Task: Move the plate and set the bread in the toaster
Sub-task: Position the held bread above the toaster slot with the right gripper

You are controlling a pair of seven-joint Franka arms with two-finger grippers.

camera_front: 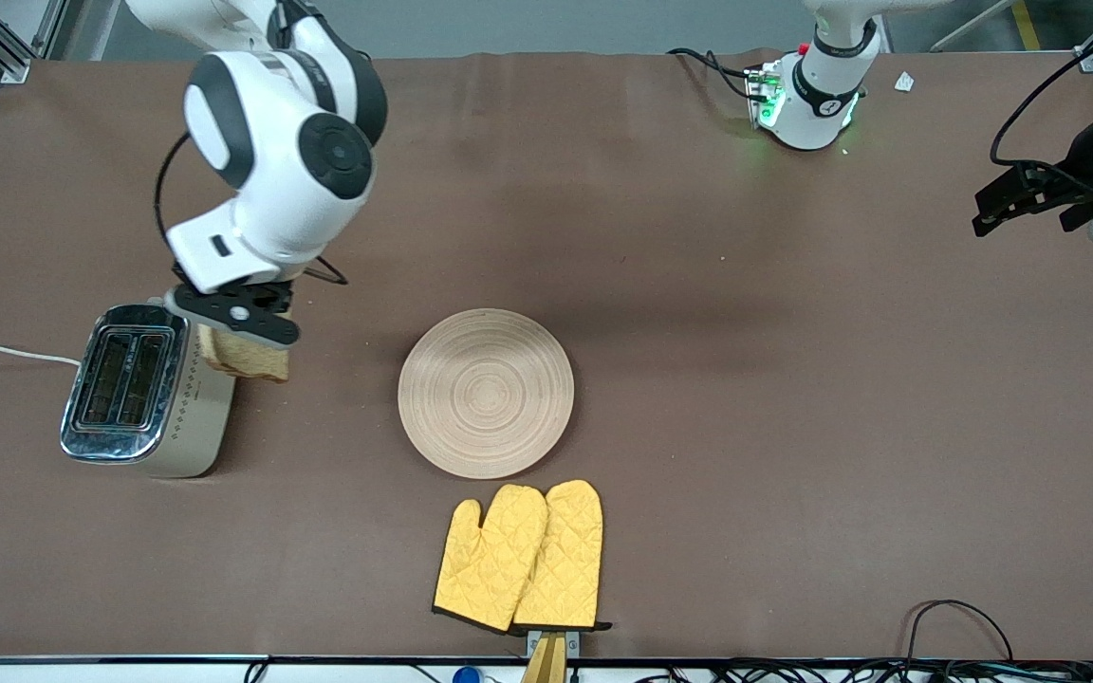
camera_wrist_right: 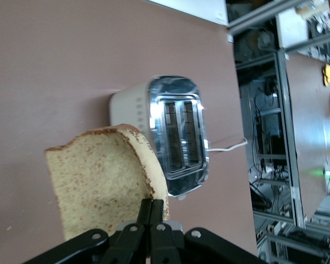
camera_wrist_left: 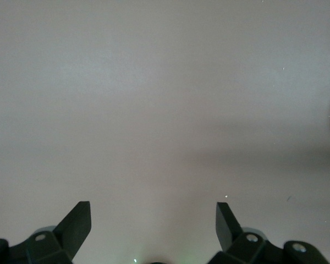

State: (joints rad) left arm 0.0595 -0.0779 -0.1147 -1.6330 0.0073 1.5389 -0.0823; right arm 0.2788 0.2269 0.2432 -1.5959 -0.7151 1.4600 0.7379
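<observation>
My right gripper (camera_front: 245, 323) is shut on the crust edge of the brown bread slice (camera_front: 248, 359) and holds it in the air just beside the toaster (camera_front: 143, 391), which stands at the right arm's end of the table. In the right wrist view the bread (camera_wrist_right: 102, 179) hangs from the closed fingers (camera_wrist_right: 153, 212), with the toaster's two empty slots (camera_wrist_right: 180, 133) past it. The round wooden plate (camera_front: 487, 393) lies mid-table with nothing on it. My left gripper (camera_front: 1016, 201) is open and waits above the left arm's end of the table; its wrist view shows only bare table between the fingers (camera_wrist_left: 77, 223).
A pair of yellow oven mitts (camera_front: 521, 558) lies nearer to the front camera than the plate, at the table's front edge. The toaster's white cord (camera_front: 6, 352) runs off the right arm's end. The left arm's base (camera_front: 812, 95) stands at the table's back edge.
</observation>
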